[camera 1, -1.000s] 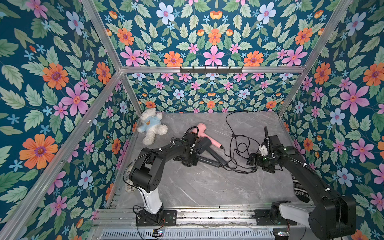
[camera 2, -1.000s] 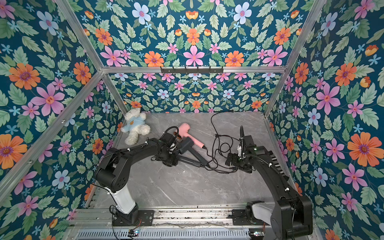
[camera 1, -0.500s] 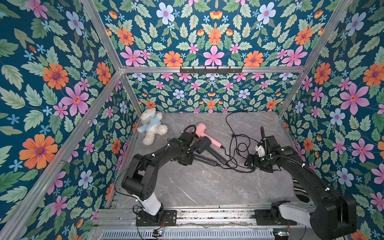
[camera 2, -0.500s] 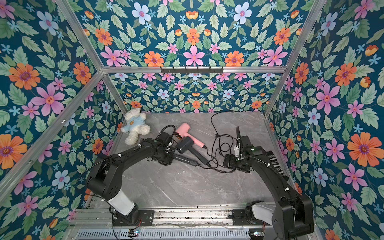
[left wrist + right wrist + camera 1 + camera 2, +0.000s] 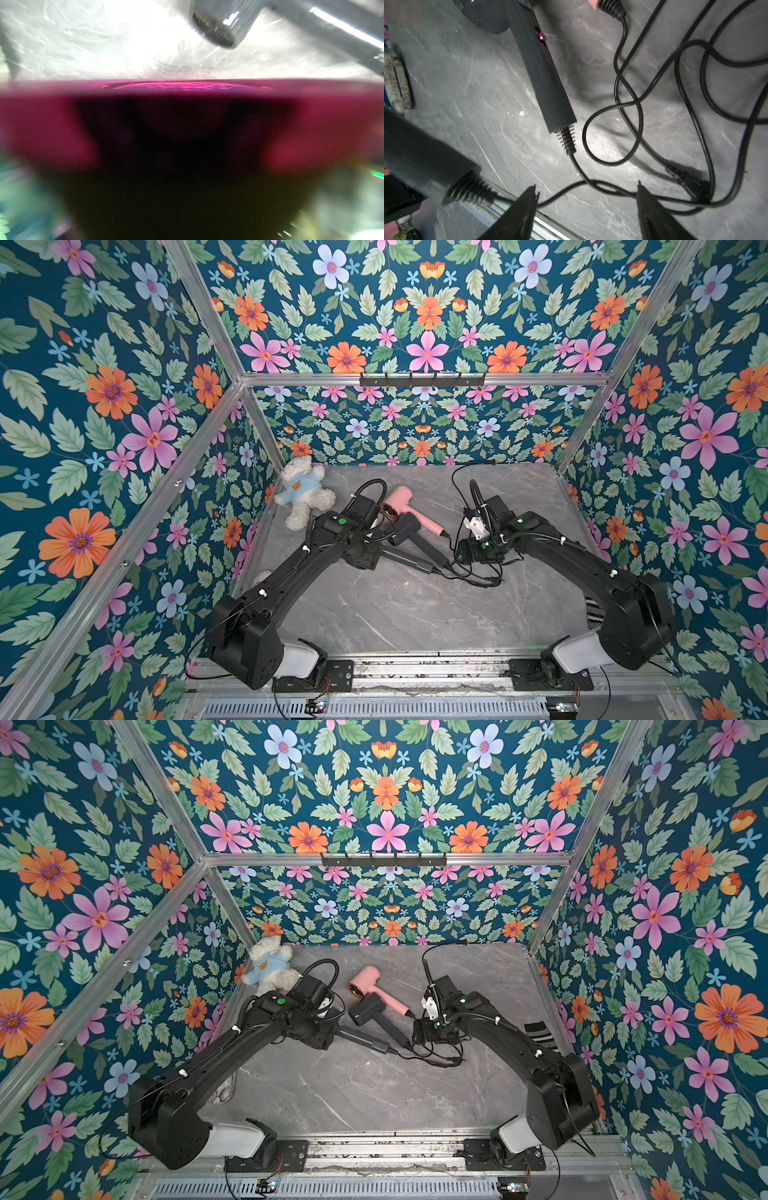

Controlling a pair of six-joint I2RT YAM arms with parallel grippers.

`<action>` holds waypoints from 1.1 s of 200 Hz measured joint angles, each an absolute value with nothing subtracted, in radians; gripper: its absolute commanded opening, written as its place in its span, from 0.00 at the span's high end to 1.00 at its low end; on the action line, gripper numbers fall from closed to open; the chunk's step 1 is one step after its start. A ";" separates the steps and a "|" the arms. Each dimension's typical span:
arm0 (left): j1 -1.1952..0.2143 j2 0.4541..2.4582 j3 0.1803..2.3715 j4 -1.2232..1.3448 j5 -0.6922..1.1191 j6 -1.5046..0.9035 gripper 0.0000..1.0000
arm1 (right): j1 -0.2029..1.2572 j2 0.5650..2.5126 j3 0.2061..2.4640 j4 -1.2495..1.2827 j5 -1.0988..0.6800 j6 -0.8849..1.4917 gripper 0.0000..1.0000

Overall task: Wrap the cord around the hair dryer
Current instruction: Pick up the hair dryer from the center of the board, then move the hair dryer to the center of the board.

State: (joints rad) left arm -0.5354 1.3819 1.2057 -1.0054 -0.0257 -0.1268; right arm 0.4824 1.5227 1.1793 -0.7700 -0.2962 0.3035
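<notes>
L pincer (image 5: 363, 551): closed on head end of a dark dryer (image 5: 407, 562), as far as top views show; its handle sticks out twd table centre.
R pincer (image 5: 586, 187): open, tips apart w/ a cord strand running betw them, low over table.
Cords (image 5: 634, 103): loose tangle betw the two arms, not yet wound on any dryer; one strand runs to back wall.
Grey dryer (image 5: 405, 531): lies mid-table, just beside pink dryer (image 5: 405, 506) behind it.
Edges: teddy (image 5: 305, 495) in back-L corner vs wall; striped cloth (image 5: 538, 1033) by R wall.
Open room: near half of table (image 5: 395, 614) bare; back-R bare bar that strand.
View diffs: L wrist mostly a magenta blur, only grey dryer's nozzle clear; R wrist shows plug (image 5: 683, 178) and patterned pouch (image 5: 396, 83).
</notes>
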 measured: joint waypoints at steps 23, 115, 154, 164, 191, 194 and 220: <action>-0.536 1.375 1.212 -1.029 0.015 -0.111 1.00 | 0.525 1.647 1.289 -0.767 -0.292 0.269 0.29; -0.544 1.394 1.211 -1.048 0.033 -0.095 1.00 | 0.566 1.987 1.511 -0.801 -0.345 0.180 0.32; -0.544 1.373 1.211 -1.043 -0.001 -0.099 1.00 | 0.566 2.038 1.544 -0.822 -0.332 0.177 0.54; -0.544 1.368 1.214 -1.039 -0.001 -0.099 1.00 | 0.564 2.049 1.563 -0.834 -0.315 0.177 0.56; -0.544 1.361 1.224 -1.027 0.001 -0.098 1.00 | 0.543 2.089 1.645 -0.860 -0.295 0.144 0.67; -0.544 1.359 1.224 -1.025 0.004 -0.097 1.00 | 0.540 2.096 1.657 -0.862 -0.295 0.142 0.68; -0.543 1.353 1.217 -1.026 0.042 -0.072 1.00 | 0.490 2.173 1.773 -0.867 -0.245 0.155 0.70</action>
